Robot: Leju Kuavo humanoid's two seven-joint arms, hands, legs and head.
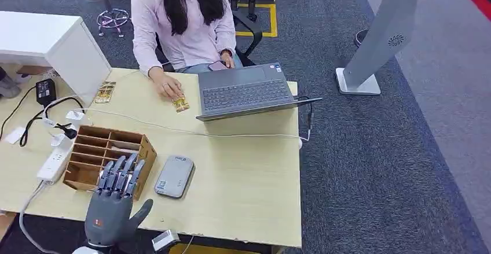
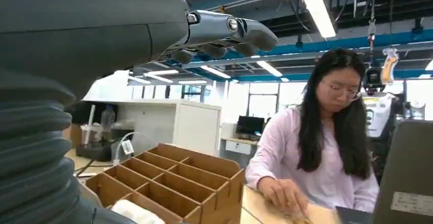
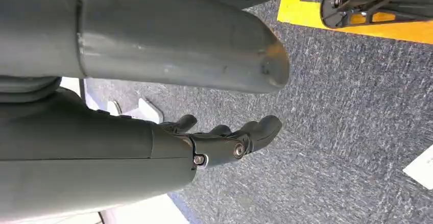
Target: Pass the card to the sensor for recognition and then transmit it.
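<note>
Two hands are ours to report. On the left, our left hand (image 1: 114, 199) is raised over the near edge of the table (image 1: 243, 190), fingers straight, slightly apart, holding nothing, their tips above the wooden divider box (image 1: 110, 153). Just right of the box lies the grey sensor (image 1: 174, 176). Further back, a card (image 1: 180, 103) rests on the table under the person's hand (image 1: 169, 86), beside the laptop (image 1: 246, 92). Our right hand (image 3: 224, 142) hangs over carpet, fingers loosely curled, empty.
</note>
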